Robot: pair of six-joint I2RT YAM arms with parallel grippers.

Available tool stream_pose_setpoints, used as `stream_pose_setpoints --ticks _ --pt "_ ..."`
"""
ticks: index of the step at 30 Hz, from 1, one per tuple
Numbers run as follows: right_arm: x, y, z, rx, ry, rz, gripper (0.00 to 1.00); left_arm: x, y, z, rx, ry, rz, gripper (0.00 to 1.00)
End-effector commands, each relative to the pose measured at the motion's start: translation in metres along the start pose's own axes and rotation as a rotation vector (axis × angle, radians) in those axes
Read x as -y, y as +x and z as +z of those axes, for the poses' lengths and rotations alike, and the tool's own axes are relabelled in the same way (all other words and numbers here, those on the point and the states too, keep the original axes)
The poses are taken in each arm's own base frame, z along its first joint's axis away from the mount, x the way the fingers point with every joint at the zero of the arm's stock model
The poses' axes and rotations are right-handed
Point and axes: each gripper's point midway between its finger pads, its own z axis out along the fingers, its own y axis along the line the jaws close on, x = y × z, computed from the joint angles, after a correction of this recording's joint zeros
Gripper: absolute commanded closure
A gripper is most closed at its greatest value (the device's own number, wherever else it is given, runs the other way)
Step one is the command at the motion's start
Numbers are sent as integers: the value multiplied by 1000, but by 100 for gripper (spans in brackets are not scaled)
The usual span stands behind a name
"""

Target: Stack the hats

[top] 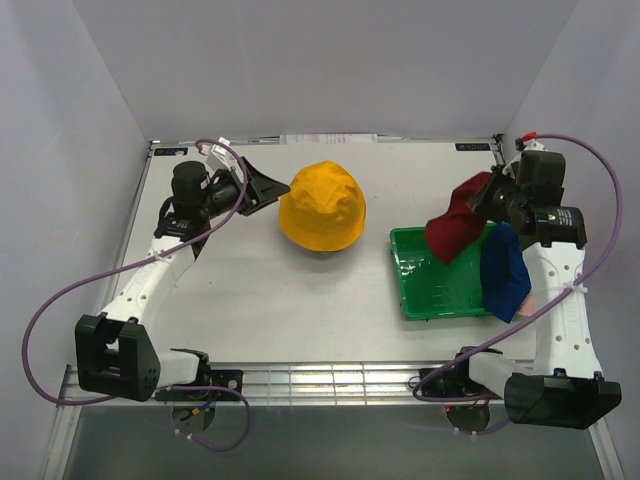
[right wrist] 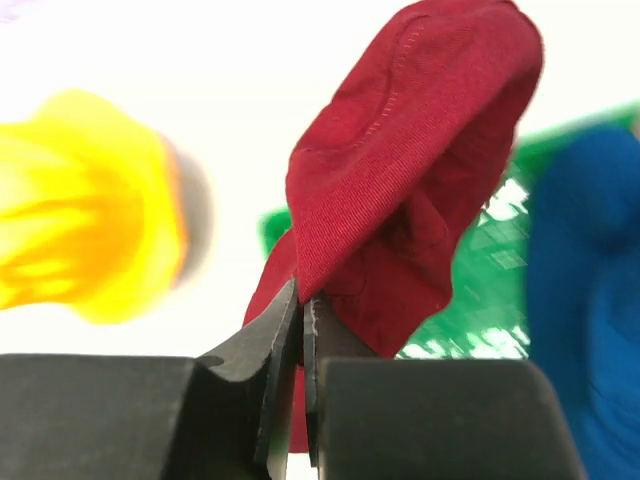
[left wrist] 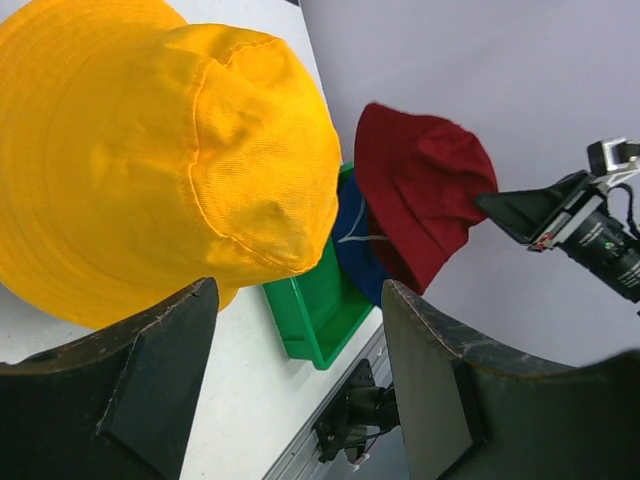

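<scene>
A yellow bucket hat (top: 322, 207) sits crown up at the table's middle, and fills the upper left of the left wrist view (left wrist: 160, 150). My left gripper (top: 270, 187) is open and empty, just left of the yellow hat. My right gripper (top: 482, 200) is shut on the brim of a dark red hat (top: 455, 225), which hangs above the green tray (top: 432, 290); the pinch shows in the right wrist view (right wrist: 303, 300). A blue hat (top: 505, 270) lies over the tray's right side. A bit of a pink hat shows from under the blue one; no grey hat is in view.
The green tray stands right of centre, near my right arm. Grey walls close the table at the back and both sides. A metal rail runs along the near edge by the arm bases.
</scene>
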Motion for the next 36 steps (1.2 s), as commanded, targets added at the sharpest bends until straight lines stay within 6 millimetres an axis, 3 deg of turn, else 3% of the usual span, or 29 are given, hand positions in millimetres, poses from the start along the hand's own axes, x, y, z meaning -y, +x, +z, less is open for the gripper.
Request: stream_pose_setpoints --ticks 1,9,16,21,25,27,36 --pt "-63 -53 -35 124 -284 -4 92 33 -14 -9 56 77 40 23" --pt "-146 -104 -89 248 -733 -35 92 64 -19 0 56 191 -34 18" --pt "-188 -124 -123 288 -968 -48 92 103 -25 19 84 304 -120 15" --pt "-224 -127 -145 279 -1086 -42 92 128 -19 39 82 343 -202 14" --pt "-240 -125 -153 275 -1125 -53 92 142 -27 50 121 370 -256 14" --pt "-247 -123 -154 267 -1137 -55 92 155 -30 52 122 398 -267 14" --pt "-267 -108 -146 235 -1161 -74 92 169 -38 55 148 424 -376 13"
